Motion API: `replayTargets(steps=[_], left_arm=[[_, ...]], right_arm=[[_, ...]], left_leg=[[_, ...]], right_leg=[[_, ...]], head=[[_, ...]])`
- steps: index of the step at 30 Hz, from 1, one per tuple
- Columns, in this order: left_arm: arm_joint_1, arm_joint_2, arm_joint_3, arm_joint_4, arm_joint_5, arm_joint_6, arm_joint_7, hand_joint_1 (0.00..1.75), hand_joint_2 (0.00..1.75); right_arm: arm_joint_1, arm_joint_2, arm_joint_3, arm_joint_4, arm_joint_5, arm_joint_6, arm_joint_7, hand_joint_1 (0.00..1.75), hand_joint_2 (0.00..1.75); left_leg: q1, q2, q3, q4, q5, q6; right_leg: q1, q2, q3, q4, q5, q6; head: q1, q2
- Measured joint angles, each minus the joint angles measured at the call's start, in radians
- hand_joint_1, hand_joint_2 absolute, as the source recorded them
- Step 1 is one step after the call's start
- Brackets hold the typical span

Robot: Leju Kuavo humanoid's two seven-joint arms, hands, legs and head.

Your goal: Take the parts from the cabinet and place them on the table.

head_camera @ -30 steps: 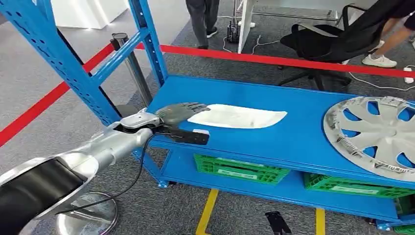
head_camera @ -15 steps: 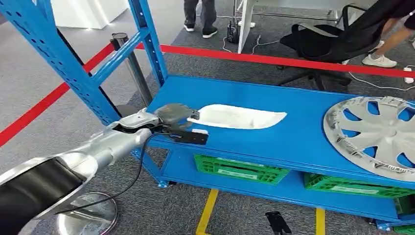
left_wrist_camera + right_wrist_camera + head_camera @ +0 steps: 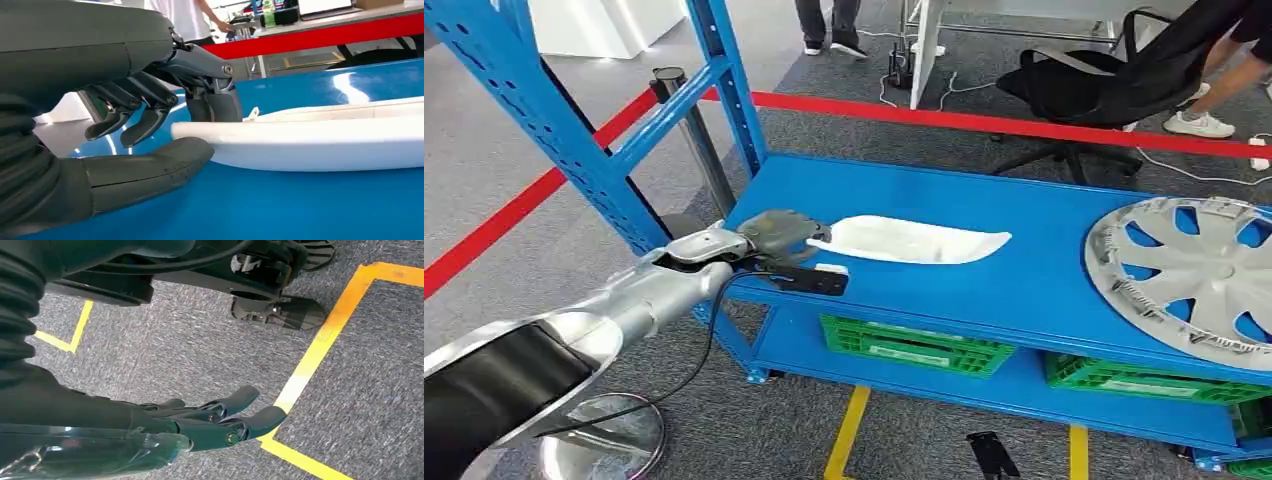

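Left hand (image 3: pixel 776 236) now closed on the near end of the long white moulded plastic part (image 3: pixel 916 239), thumb (image 3: pixel 150 172) under its rim and fingers (image 3: pixel 215 102) curled over the top. A second ago: fingers flat and spread above that end; since then, curled down and clamped. Part lying on the blue metal cabinet shelf (image 3: pixel 984 290), grasped end raised a touch in the wrist view, far end seemingly resting on the shelf. Grasp phase judged done, then; lift and carry to the tabletop yet to come. Pinch sits at one extreme of a long piece, so likely to droop or twist when raised. Silver spoked wheel cover (image 3: pixel 1189 270) well apart on the same shelf, untouched. Right hand (image 3: pixel 220 422) hanging over grey carpet (image 3: pixel 200 355) by yellow floor tape (image 3: pixel 320 350), fingers loosely extended, grasping nothing.
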Motion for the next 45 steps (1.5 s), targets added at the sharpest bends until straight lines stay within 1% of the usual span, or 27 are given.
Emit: replayTargets(steps=[5, 7, 8, 9, 10, 12, 13, 15, 16, 18, 27, 30, 38, 41, 45], left_arm=[[0.000, 0.000, 0.000, 0.000, 0.000, 0.000, 0.000, 1.62, 1.75], [0.000, 0.000, -0.001, 0.000, 0.000, 0.000, 0.000, 1.57, 1.75], [0.000, 0.000, -0.001, 0.000, 0.000, 0.000, 0.000, 1.59, 1.75], [0.000, 0.000, -0.001, 0.000, -0.001, 0.000, 0.000, 1.64, 1.75], [0.000, 0.001, -0.001, 0.000, -0.001, 0.000, 0.000, 1.75, 1.75], [0.000, 0.001, -0.002, 0.000, -0.003, 0.004, -0.004, 1.75, 1.75], [0.000, 0.001, -0.002, 0.000, -0.003, 0.006, -0.006, 1.75, 0.00], [0.000, 0.001, -0.003, 0.000, -0.003, 0.002, -0.010, 1.75, 0.00], [-0.001, 0.001, -0.003, 0.000, -0.003, -0.004, -0.013, 1.75, 1.75], [-0.001, 0.001, -0.004, 0.000, -0.003, -0.016, -0.022, 1.75, 1.75], [-0.003, 0.002, -0.004, 0.000, -0.003, -0.010, -0.038, 1.75, 1.75], [-0.005, 0.002, -0.004, 0.000, -0.002, 0.004, -0.042, 1.75, 1.75], [-0.025, -0.002, -0.009, -0.003, -0.010, 0.042, -0.083, 1.75, 1.75], [-0.041, -0.010, -0.013, -0.011, -0.014, 0.052, -0.095, 1.75, 1.75], [-0.068, -0.024, -0.017, -0.039, -0.022, 0.081, -0.115, 1.75, 1.75]], right_arm=[[0.001, 0.000, 0.000, 0.000, 0.000, -0.002, 0.000, 0.00, 1.75], [0.001, 0.000, 0.000, 0.000, 0.000, -0.002, 0.000, 0.00, 1.75], [0.001, 0.000, 0.000, 0.000, 0.000, -0.002, 0.000, 0.00, 1.75], [0.001, 0.000, 0.000, 0.000, -0.002, -0.002, 0.000, 0.00, 1.75], [0.001, 0.000, 0.000, 0.000, -0.003, -0.002, 0.000, 0.00, 1.75], [0.002, 0.000, 0.000, 0.000, -0.006, -0.003, -0.002, 0.00, 1.75], [0.002, 0.000, 0.000, 0.000, -0.008, -0.003, -0.002, 0.00, 1.75], [0.002, 0.000, 0.000, 0.000, -0.010, -0.005, -0.002, 0.00, 1.75], [0.002, 0.000, 0.000, 0.000, -0.011, -0.005, -0.003, 0.00, 1.75], [0.002, 0.000, 0.000, 0.000, -0.012, -0.007, -0.005, 0.00, 1.75], [0.002, 0.000, 0.000, 0.000, -0.013, -0.001, -0.008, 0.00, 1.75], [0.002, 0.000, 0.000, 0.000, -0.013, 0.000, -0.008, 0.00, 1.75], [0.001, 0.000, 0.000, 0.000, -0.013, 0.000, -0.008, 0.00, 1.75], [0.000, 0.000, 0.000, 0.000, -0.015, -0.001, -0.008, 0.00, 1.75], [0.000, 0.000, 0.000, 0.000, -0.019, -0.004, -0.009, 0.00, 1.75]], left_leg=[[0.000, 0.000, 0.000, 0.000, 0.000, 0.000], [0.000, 0.000, 0.000, 0.000, 0.000, 0.000], [0.000, 0.000, 0.000, 0.000, 0.000, 0.000], [0.000, 0.000, 0.000, 0.000, 0.000, 0.000], [0.000, 0.000, 0.000, 0.000, 0.000, 0.000], [0.000, 0.000, 0.000, 0.000, 0.000, 0.000], [0.000, 0.000, 0.000, 0.000, 0.000, 0.000], [0.000, 0.000, 0.000, 0.000, 0.000, 0.000], [0.000, 0.000, 0.000, 0.000, 0.000, 0.000], [0.000, 0.000, 0.000, 0.000, 0.000, 0.000], [0.000, 0.000, 0.000, 0.000, 0.000, 0.000], [0.000, 0.000, 0.000, 0.000, 0.000, 0.000], [0.000, 0.000, 0.000, 0.000, 0.000, 0.000], [0.000, 0.000, 0.000, 0.000, 0.000, 0.000], [0.000, 0.000, 0.000, 0.000, 0.000, 0.000]], right_leg=[[0.000, 0.000, 0.000, 0.000, 0.000, 0.000], [0.000, 0.000, 0.000, 0.000, 0.000, 0.000], [0.000, 0.000, 0.000, 0.000, 0.000, 0.000], [0.000, 0.000, 0.000, 0.000, 0.000, 0.000], [0.000, 0.000, 0.000, 0.000, 0.000, 0.000], [0.000, 0.000, 0.000, 0.000, 0.000, 0.000], [0.000, 0.000, 0.000, 0.000, 0.000, 0.000], [0.000, 0.000, 0.000, 0.000, 0.000, 0.000], [0.000, 0.000, 0.000, 0.000, 0.000, 0.000], [0.000, 0.000, 0.000, 0.000, 0.000, 0.000], [0.000, 0.000, 0.000, 0.000, 0.000, 0.000], [0.000, 0.000, 0.000, 0.000, 0.000, 0.000], [0.000, 0.000, 0.000, 0.000, 0.000, 0.000], [0.000, 0.000, 0.000, 0.000, 0.000, 0.000], [0.000, 0.000, 0.000, 0.000, 0.000, 0.000]], head=[[0.000, 0.000], [0.000, 0.000], [0.000, 0.000], [0.000, 0.000], [0.000, 0.000], [0.000, 0.000], [0.000, 0.000], [0.000, 0.000], [0.000, 0.000], [0.000, 0.000], [0.000, 0.000], [0.000, 0.000], [0.000, 0.000], [0.000, 0.000], [0.000, 0.000]])
